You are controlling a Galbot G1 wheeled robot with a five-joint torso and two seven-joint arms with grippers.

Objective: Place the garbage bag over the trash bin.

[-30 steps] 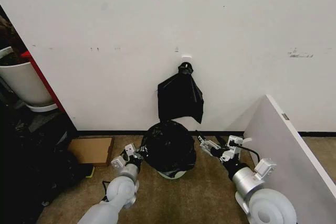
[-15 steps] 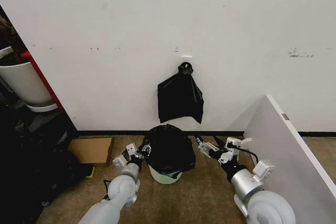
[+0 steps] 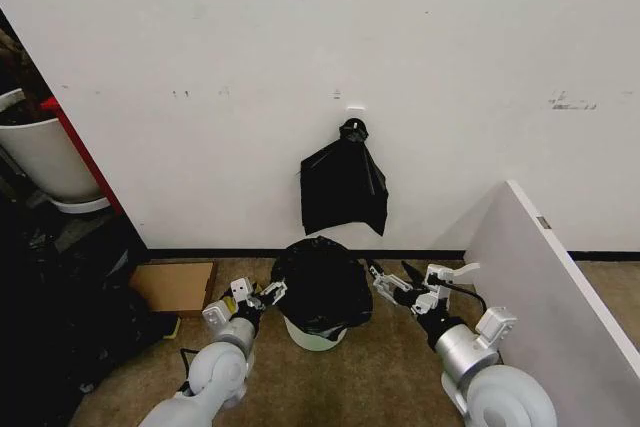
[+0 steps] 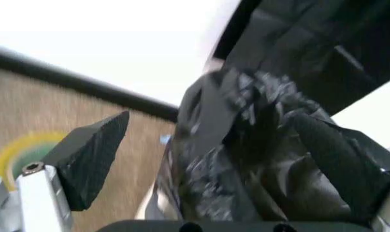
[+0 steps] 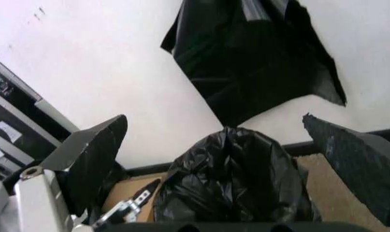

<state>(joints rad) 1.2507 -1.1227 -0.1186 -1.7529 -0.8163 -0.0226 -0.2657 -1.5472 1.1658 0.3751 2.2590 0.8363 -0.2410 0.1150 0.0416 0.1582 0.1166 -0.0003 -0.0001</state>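
The garbage bag (image 3: 322,285) sits draped over the top of the trash bin (image 3: 310,335), which stands on the brown carpet floor (image 3: 380,387) just in front of the white wall (image 3: 400,67); the glossy black plastic billows over the rim and covers the upper part of the bin, leaving only the lower white wall of the bin bare beneath it. The left tool (image 3: 268,290) is at the bag's left side, its fingers spread wide; in the left wrist view one dark finger (image 4: 92,159) stands clear over the carpet while the other lies against the crinkled bag (image 4: 246,159), so nothing is clamped between them. The right tool (image 3: 392,277) is just beside the bag's right side, also spread wide and holding nothing; in the right wrist view the bag (image 5: 230,179) lies between its two dark fingers (image 5: 94,157), apart from both. A flat black triangular plastic bunch (image 3: 343,187) hangs on the wall directly above the bin, knotted at its top. To the left of the bin a flat cardboard box (image 3: 175,287) lies on the floor near the skirting, and farther left a large white plant pot (image 3: 45,159) stands. A white panel (image 3: 545,287) slants along the right arm's side.
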